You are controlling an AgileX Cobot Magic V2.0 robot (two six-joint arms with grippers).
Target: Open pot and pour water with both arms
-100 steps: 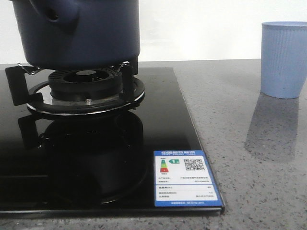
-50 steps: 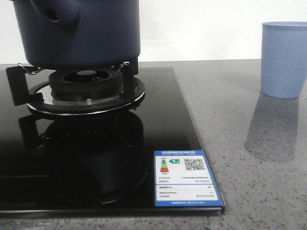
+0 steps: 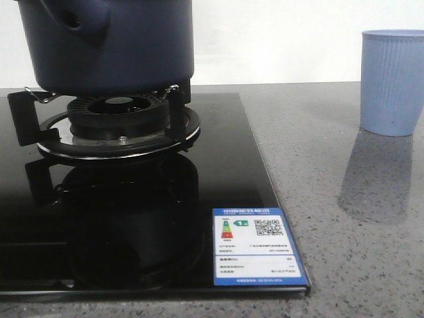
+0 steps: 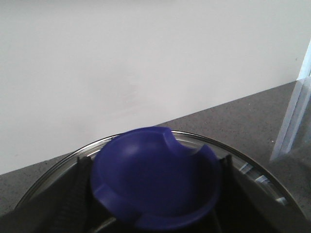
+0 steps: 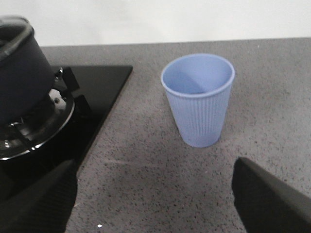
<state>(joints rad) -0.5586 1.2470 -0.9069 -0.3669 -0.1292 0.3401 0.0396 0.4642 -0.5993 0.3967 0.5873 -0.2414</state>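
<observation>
The navy-blue pot [image 3: 112,46] sits on the gas burner [image 3: 119,116] at the far left, its handle stub with a hole [image 3: 78,16] facing me. It also shows in the right wrist view [image 5: 19,73]. My left gripper [image 4: 155,194] is shut on the blue knob [image 4: 155,174] of a glass lid [image 4: 255,172], with a black finger on each side of the knob. My right gripper [image 5: 154,184] is open and empty above the counter, with the light blue ribbed cup [image 5: 199,97] ahead of it. Neither gripper shows in the front view.
The black glass stove top [image 3: 225,172] carries a blue-edged label [image 3: 257,246] at its front right corner. The cup [image 3: 392,83] stands on the grey speckled counter [image 3: 331,199] to the right of the stove. A white wall is behind.
</observation>
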